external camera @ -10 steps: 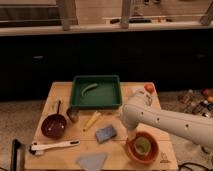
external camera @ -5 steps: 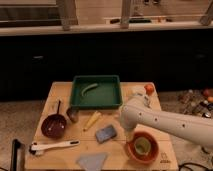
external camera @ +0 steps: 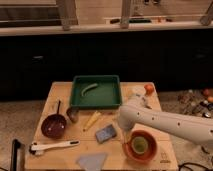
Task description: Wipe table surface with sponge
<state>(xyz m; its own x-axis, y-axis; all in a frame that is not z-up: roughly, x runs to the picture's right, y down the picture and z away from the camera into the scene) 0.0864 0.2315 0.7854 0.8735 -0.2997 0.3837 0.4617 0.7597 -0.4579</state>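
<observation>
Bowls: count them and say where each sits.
1. An orange bowl at the right front of the table, beside the gripper, which hangs between it and the sponge. The arm may hide more.

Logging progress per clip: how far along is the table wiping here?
Done: nothing visible. In hand: the gripper, open, hangs beside the small blue-grey speckled sponge, which lies unheld on the light wooden table surface. Left: grasp the sponge, wipe.
</observation>
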